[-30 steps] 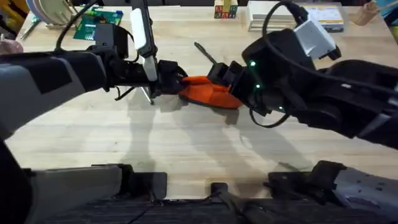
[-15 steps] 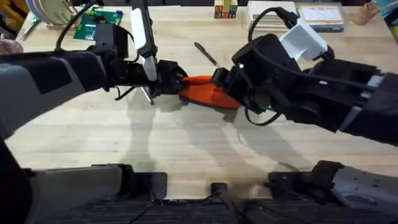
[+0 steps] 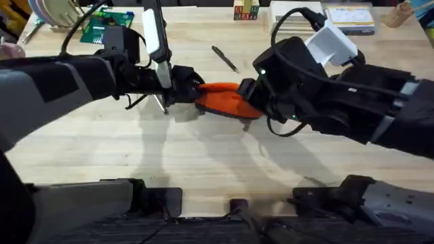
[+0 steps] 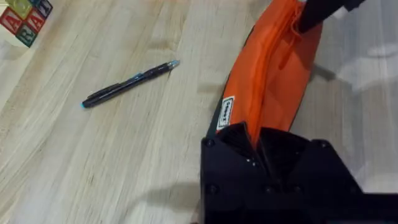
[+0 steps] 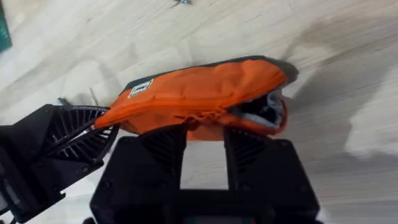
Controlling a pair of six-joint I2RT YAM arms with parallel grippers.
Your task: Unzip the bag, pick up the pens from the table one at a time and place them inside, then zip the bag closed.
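The orange bag (image 3: 220, 99) lies mid-table, stretched between both grippers. My left gripper (image 3: 192, 88) is shut on its left end, which shows clamped in the left wrist view (image 4: 255, 138). My right gripper (image 3: 248, 93) hovers over the bag's right part, open, its fingers (image 5: 163, 144) straddling the zipper edge (image 5: 198, 117). The bag (image 5: 199, 93) gapes at one end (image 5: 268, 111), showing a grey inside. One dark pen (image 3: 224, 59) lies on the table (image 3: 203, 156) behind the bag, and it is also in the left wrist view (image 4: 129, 84).
A green circuit board (image 3: 108, 26) sits at the back left. Letter blocks (image 3: 245, 11) and stacked books (image 3: 349, 19) line the far edge. Open tabletop lies in front of the bag.
The right gripper has partly closed over the bag. The left gripper, the bag and the pen stay put.
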